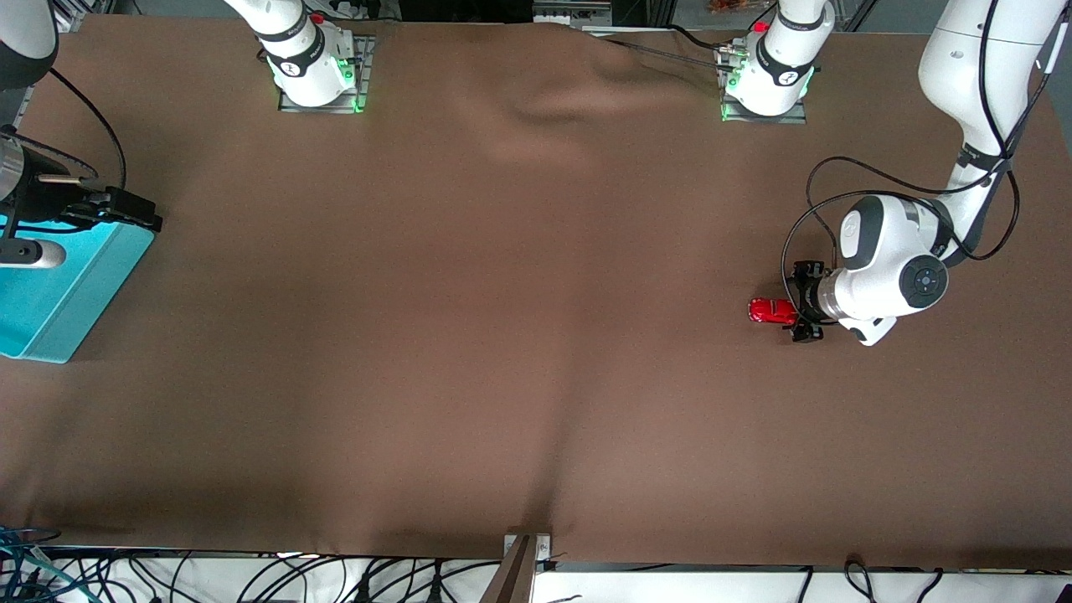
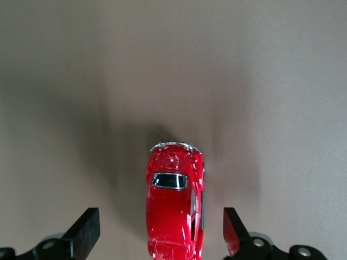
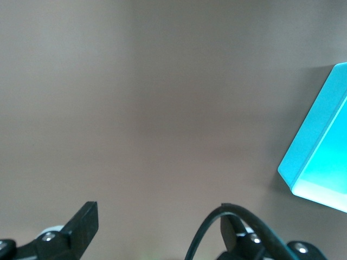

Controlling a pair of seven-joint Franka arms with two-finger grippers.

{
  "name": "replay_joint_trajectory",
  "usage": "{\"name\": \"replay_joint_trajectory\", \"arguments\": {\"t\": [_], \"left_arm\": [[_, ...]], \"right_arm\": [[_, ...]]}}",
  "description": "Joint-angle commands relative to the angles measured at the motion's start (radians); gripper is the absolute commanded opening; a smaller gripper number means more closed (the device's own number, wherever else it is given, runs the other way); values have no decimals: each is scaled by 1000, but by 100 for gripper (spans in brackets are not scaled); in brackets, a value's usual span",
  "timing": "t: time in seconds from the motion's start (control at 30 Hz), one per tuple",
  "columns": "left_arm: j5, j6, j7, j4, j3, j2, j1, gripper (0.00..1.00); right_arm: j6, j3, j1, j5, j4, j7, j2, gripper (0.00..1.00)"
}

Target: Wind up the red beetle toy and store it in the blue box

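- While set low at right of centre in the front view: left gripper [image 1: 806, 301] released, fingers [image 2: 87, 232] spread either side of red beetle toy [image 1: 772, 311], not touching.
- Toy on brown tablecloth [image 1: 502, 335].
- Right gripper [image 3: 157, 230] released, above blue box [image 1: 59, 289] at mid-left edge.

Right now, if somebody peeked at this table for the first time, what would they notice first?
Probably the shiny red beetle toy on the brown cloth, at the left arm's end of the table, with the left gripper open around its rear. Next, the bright blue box at the right arm's end, where the right gripper hangs open near its edge.
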Motion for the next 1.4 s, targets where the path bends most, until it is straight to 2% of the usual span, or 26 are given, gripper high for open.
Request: {"name": "replay_joint_trajectory", "arguments": {"t": [0.0,0.23,0.3,0.37,0.47,0.53,0.57,0.93,1.37], "left_arm": [[-11,31,-29,-19,-3,6,7,100],[-10,38,-36,-16,-2,19,7,96],[-10,51,-42,-16,-2,23,7,89],[-10,68,-49,-16,-2,29,7,73],[-8,70,-49,-13,-2,32,9,29],[-7,70,-47,-10,-2,32,9,5],[-7,70,-47,-9,-2,31,9,0],[1,67,-44,19,-11,20,-8,0],[-16,62,-128,96,-25,26,-169,0]], "right_arm": [[-19,4,-5,18,23,-16,5,100],[-19,4,-5,18,22,-16,5,100],[-19,4,-5,18,23,-16,5,100],[-19,4,-5,18,22,-16,5,100],[-19,4,-5,18,22,-16,5,100],[-19,4,-5,18,23,-16,7,100],[-19,4,-5,18,23,-16,5,100],[-19,4,-5,18,23,-16,5,100],[-19,4,-5,18,23,-16,5,100]]}}
